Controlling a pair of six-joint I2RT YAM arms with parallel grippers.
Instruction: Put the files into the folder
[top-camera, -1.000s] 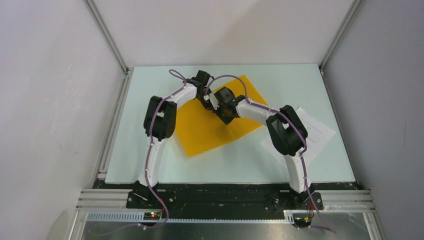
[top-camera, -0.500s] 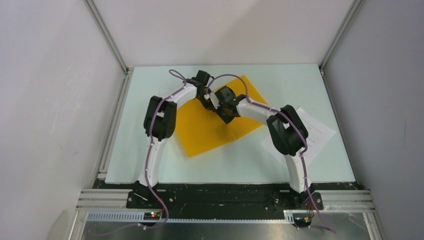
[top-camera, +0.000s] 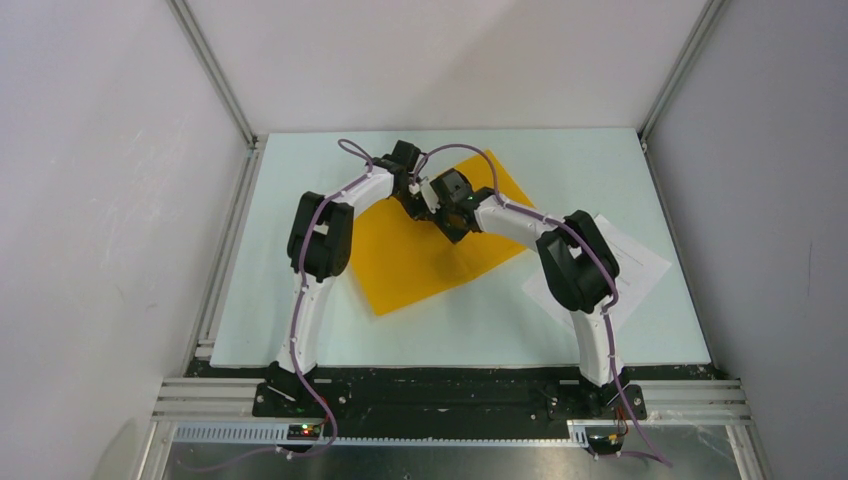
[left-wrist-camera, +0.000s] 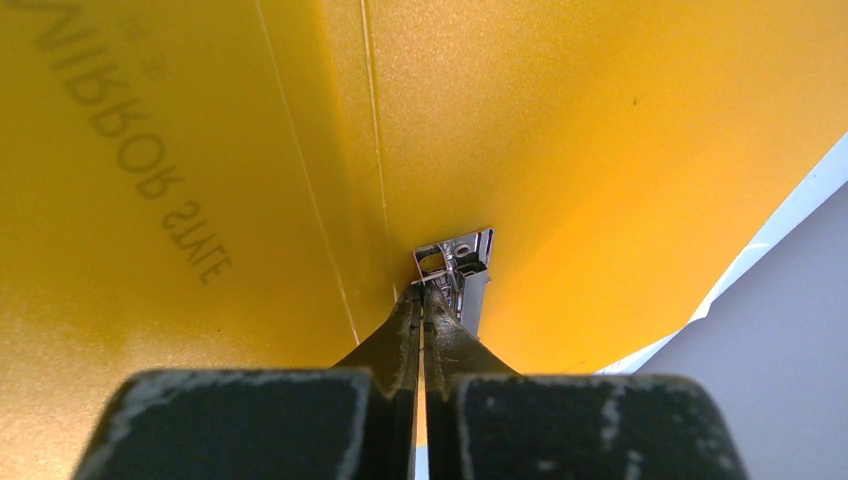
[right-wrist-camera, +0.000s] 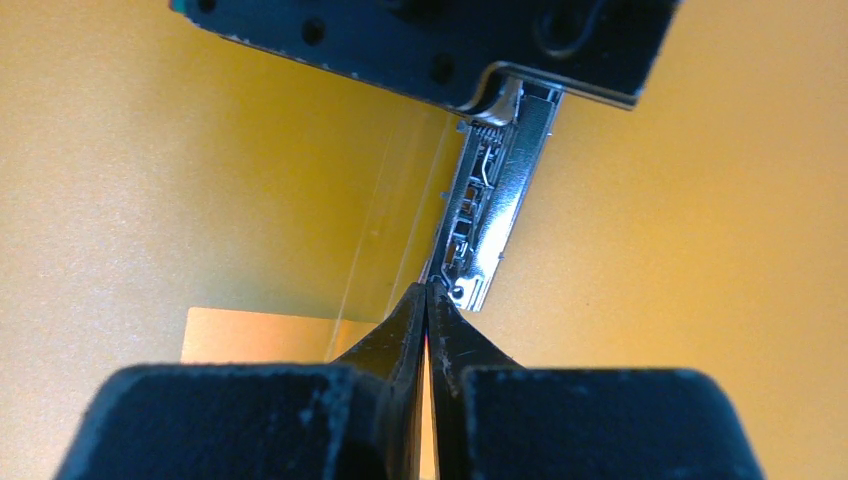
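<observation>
My left gripper (left-wrist-camera: 422, 295) and right gripper (right-wrist-camera: 428, 288) were each pressed together, tips at the metal clip (left-wrist-camera: 462, 262) on the glossy orange-yellow folder (top-camera: 400, 262), which lay creased mid-table. The white printed files (top-camera: 640, 262) sat to its right. My right wrist had edged slightly farther out.

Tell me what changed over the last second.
The right gripper crept slightly toward the far edge of the table. Nothing was visibly grabbed or released. The left gripper, folder and files stayed put, and both grippers remain shut.
</observation>
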